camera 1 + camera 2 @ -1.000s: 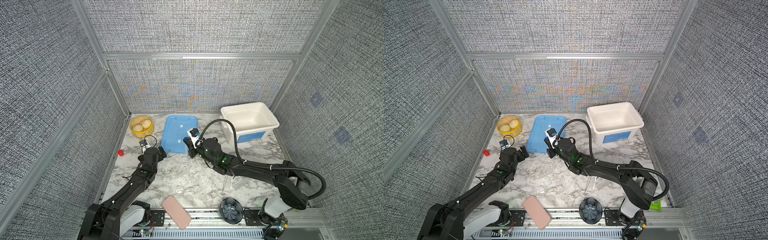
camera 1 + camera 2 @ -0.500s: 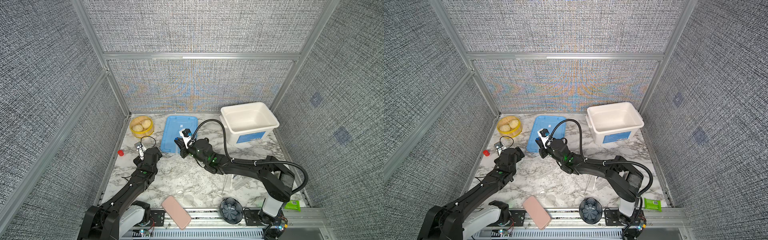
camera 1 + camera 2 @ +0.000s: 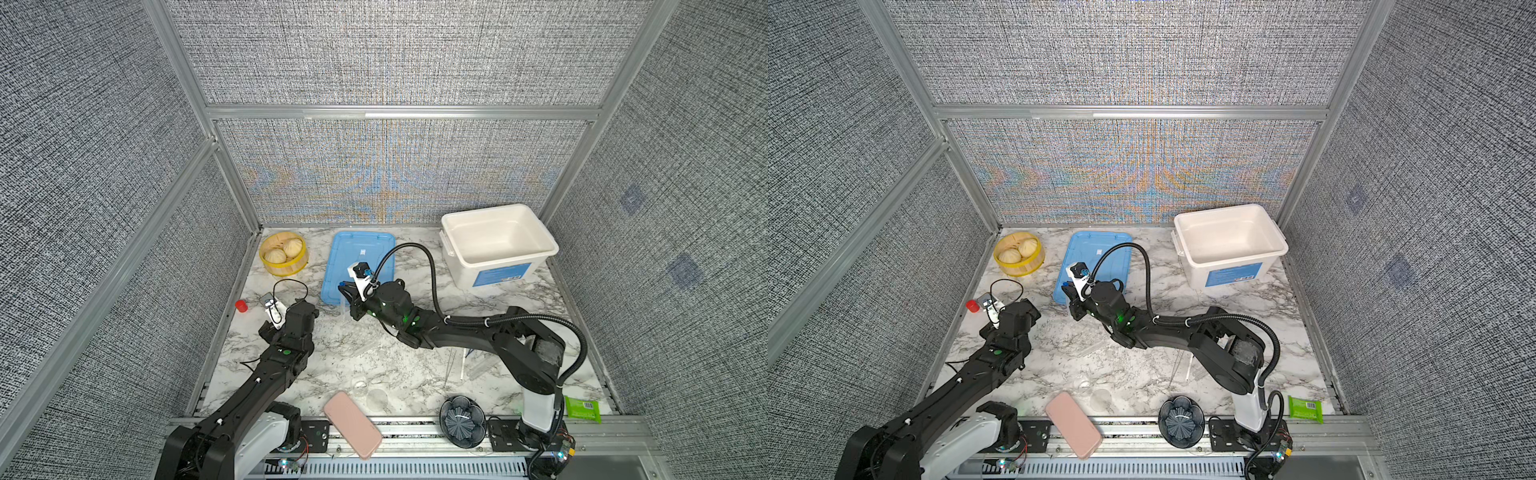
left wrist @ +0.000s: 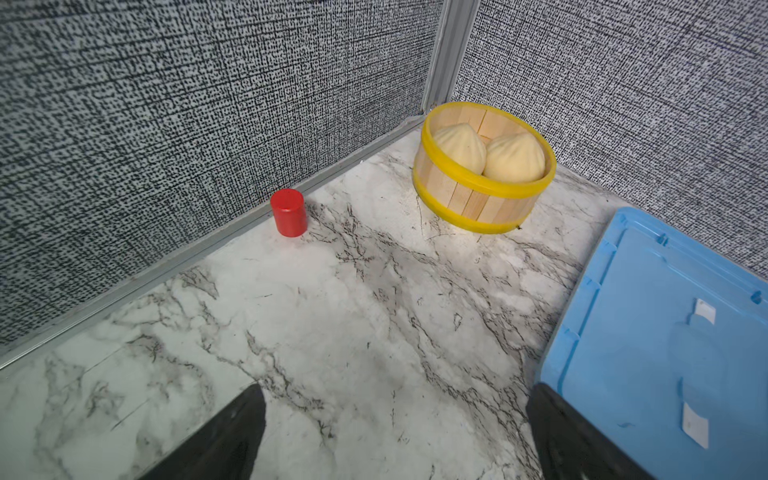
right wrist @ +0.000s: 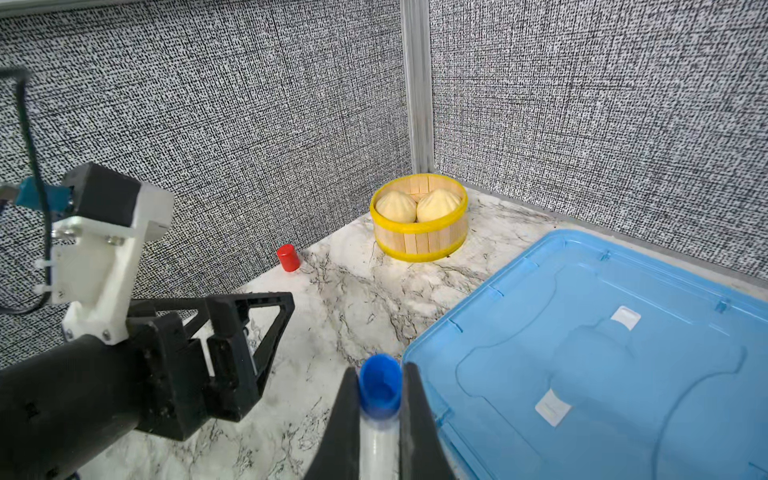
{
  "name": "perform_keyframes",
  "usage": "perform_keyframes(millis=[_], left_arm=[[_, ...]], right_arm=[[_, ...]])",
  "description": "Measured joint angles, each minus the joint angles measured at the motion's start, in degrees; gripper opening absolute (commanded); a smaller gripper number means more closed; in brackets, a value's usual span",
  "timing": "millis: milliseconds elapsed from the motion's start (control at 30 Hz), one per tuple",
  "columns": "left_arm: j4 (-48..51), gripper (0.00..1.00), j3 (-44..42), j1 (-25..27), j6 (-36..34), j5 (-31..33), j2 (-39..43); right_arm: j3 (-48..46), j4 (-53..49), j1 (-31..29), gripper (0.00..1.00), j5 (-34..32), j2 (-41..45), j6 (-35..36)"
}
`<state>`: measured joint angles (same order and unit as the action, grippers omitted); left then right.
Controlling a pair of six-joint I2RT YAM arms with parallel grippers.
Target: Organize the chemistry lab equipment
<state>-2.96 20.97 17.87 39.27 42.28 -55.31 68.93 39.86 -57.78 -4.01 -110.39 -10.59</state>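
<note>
My right gripper is shut on a slim clear tube with a blue cap. In both top views it hovers at the front left corner of the blue lid, with the cap poking out past the fingertips. My left gripper is open and empty, low over bare marble just left of that corner. Its fingers show spread in the right wrist view. Thin silver tweezers, a white stick and another clear tube lie by the right arm's elbow.
A white bin stands at the back right. A bamboo steamer with buns sits at the back left, and a red cup is by the left wall. Along the front edge lie a pink phone, a dark flower-shaped bowl and a green packet.
My right gripper has carried the tube leftward along the blue lid's front edge to its left corner. My left gripper has shifted a little to the left and stayed open.
</note>
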Motion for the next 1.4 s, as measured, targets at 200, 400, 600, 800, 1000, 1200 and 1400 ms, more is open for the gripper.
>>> perform_keyframes(millis=[200, 400, 600, 800, 1000, 1200, 1400], left_arm=[[0.0, 0.99, -0.2, 0.0, 0.2, 1.1, 0.4], [0.0, 0.99, -0.4, 0.0, 0.4, 1.2, 0.3], [0.0, 0.99, -0.7, 0.0, 0.4, 1.3, 1.0], [-0.4, 0.99, -1.9, 0.0, 0.7, 1.3, 2.2], [-0.9, 0.99, -2.3, 0.0, 0.8, 1.3, 2.2], [-1.3, 0.99, -2.4, 0.0, 0.9, 1.3, 2.4], [-1.7, 0.99, -3.3, 0.0, 1.3, 1.3, 3.8]], right_arm=[[1.0, 0.7, -0.3, 0.10, 0.2, -1.6, 0.0], [1.3, 0.8, -0.4, 0.10, 0.2, -2.7, 0.7], [1.1, 1.1, -1.0, 0.10, 0.0, -3.1, 2.2], [-0.4, 3.3, -1.9, 0.10, 0.0, -4.1, 4.4], [-1.3, 4.9, -2.1, 0.10, 0.0, -4.2, 6.0], [-1.5, 5.9, -3.5, 0.10, -0.6, -4.8, 8.9], [-1.8, 6.8, -4.1, 0.10, -1.8, -5.5, 10.8]])
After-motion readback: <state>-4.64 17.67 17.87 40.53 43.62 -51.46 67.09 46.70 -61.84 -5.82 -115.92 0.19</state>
